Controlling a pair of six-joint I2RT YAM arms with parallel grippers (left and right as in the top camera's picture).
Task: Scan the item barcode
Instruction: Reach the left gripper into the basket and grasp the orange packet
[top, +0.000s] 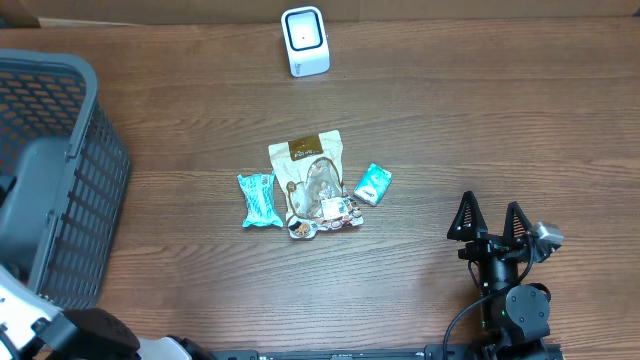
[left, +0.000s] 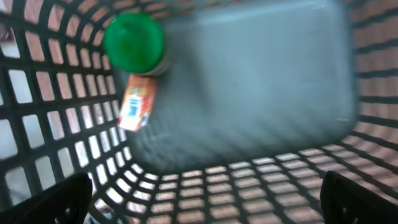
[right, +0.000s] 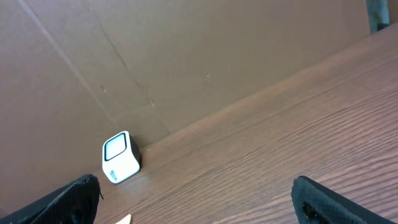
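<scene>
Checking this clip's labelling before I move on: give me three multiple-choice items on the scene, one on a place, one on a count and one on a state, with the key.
1. Where does the white scanner stand?
A. at the far edge of the table
B. at its middle
C. at its near edge

2. How many packets lie in the middle of the table?
A. one
B. three
C. five

3. How is the right gripper?
A. shut on a packet
B. shut on the scanner
C. open and empty

Key:
1 A: the overhead view shows it alone at the far edge, away from the packets.
2 B: there are a teal wrapper, a tan bag and a small teal packet.
3 C: its fingers stand apart with only bare table between them.
</scene>
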